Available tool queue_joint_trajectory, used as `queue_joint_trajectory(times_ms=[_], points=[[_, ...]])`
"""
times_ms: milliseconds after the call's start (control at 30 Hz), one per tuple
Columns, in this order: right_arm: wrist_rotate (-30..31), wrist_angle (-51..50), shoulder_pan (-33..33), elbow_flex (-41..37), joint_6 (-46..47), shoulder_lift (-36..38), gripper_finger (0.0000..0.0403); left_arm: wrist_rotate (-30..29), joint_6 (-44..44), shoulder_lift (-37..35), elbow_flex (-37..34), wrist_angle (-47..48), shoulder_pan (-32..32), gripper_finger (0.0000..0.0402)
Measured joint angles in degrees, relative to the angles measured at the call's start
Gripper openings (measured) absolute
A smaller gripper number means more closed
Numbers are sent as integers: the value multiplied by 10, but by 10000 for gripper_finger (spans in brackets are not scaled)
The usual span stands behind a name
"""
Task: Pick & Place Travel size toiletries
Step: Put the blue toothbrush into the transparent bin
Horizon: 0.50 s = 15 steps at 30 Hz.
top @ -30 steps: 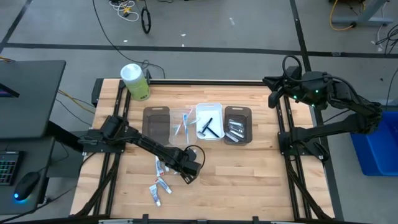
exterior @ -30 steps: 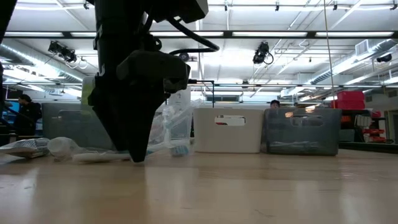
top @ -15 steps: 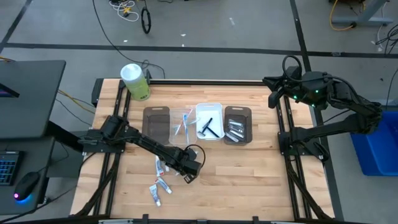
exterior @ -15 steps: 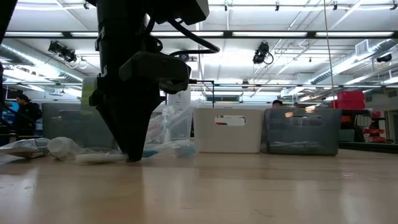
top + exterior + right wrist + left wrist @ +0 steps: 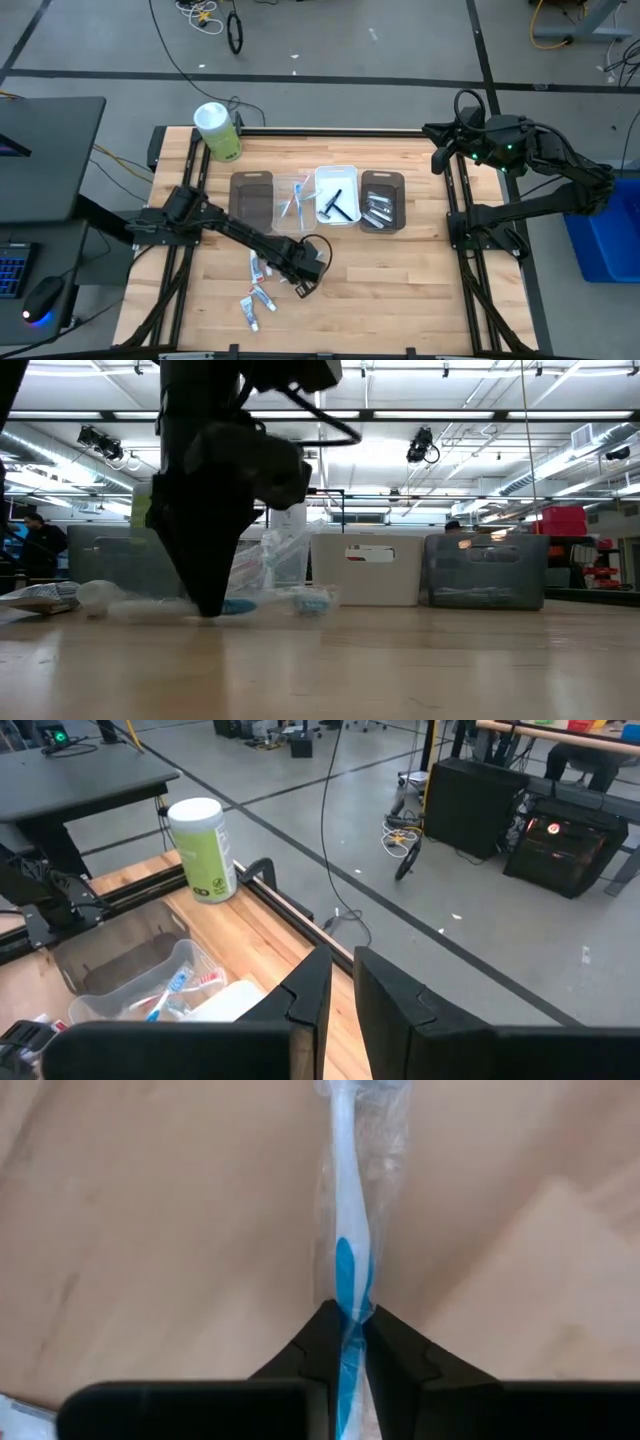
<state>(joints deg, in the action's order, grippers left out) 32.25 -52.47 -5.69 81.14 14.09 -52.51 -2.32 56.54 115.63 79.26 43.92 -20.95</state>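
My left gripper (image 5: 303,283) points straight down at the table's near middle, shut on a white-and-blue toothbrush (image 5: 345,1210) in a clear wrapper. The brush lies along the wooden table (image 5: 400,270); in the low view it stretches out from the fingertips (image 5: 300,601). Three small toothpaste tubes (image 5: 258,296) lie on the table just left of that gripper. My right gripper (image 5: 342,985) is held high past the table's far right corner, slightly open, holding nothing. My left gripper pinches the toothbrush's blue-striped handle (image 5: 347,1295) between its two fingers, wrapper included. The fingers come from above, pointing down, and lie across the handle. The rest of the brush reaches out past the fingertips, low over the table; whether it still rests there I cannot tell.
Across the table's middle stands a row of trays: a dark one (image 5: 252,198), a clear one with toothbrushes (image 5: 295,200), a white one with black razors (image 5: 337,195) and a dark one with silvery tubes (image 5: 381,200). A green-white canister (image 5: 217,130) stands at the far left corner.
My left gripper has stayed roughly in place and closed from half open on the toothbrush. In the low view the brush's free end has slid a little along the table, away from the fingers.
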Motion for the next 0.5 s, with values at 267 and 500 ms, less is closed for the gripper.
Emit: queue_joint_trajectory(times_ms=[267, 500], points=[[-6, 5, 0, 0, -14, 0, 53, 11, -29, 0, 59, 42, 0, 39], [-155, 21, 0, 0, -55, -1, 53, 8, -47, -1, 109, 71, 0, 35]])
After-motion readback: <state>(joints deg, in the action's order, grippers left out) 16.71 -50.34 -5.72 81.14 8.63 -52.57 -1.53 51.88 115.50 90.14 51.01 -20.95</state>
